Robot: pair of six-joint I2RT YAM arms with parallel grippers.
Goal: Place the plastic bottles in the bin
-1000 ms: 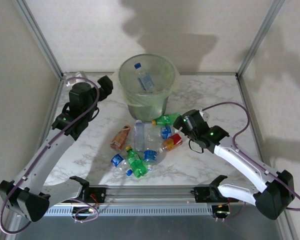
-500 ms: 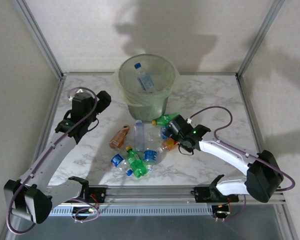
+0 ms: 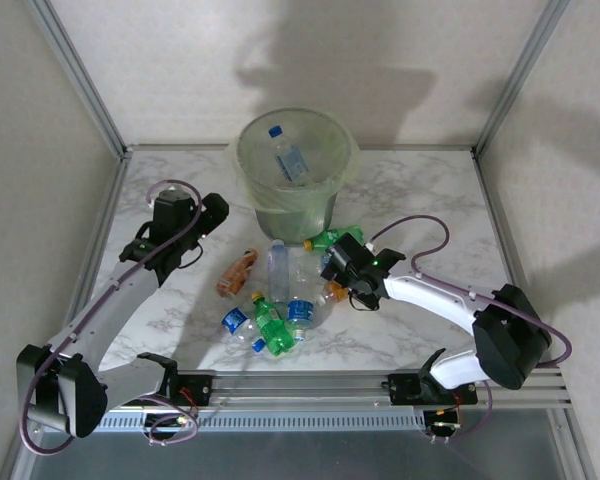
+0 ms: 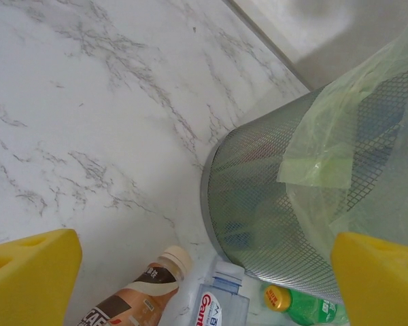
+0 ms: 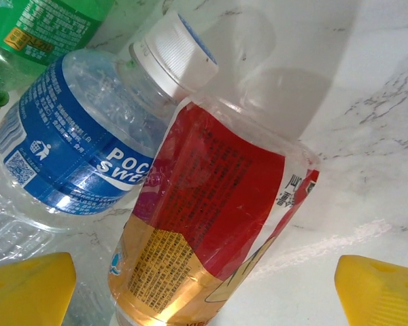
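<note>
The plastic bottles [image 3: 275, 300] are lying heaped at centre frame below the bin [image 3: 293, 165], while the right gripper [image 3: 332, 270], swung in from the right, is straddling the red-labelled bottle [image 5: 217, 224], fingers apart, readying a pick; the left gripper [image 3: 212, 212], likewise apart, is hanging centre-left.

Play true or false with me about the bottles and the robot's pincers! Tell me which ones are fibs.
1. A bottle lies inside the bin. True.
2. The right pincer is squeezing the red-labelled bottle. False: it is open, with one finger on each side of that bottle.
3. The brown bottle lies on the table. True.
4. The bin has tipped over. False: it stands upright.
5. The left pincer holds a green bottle. False: it is open and holds nothing.
</note>
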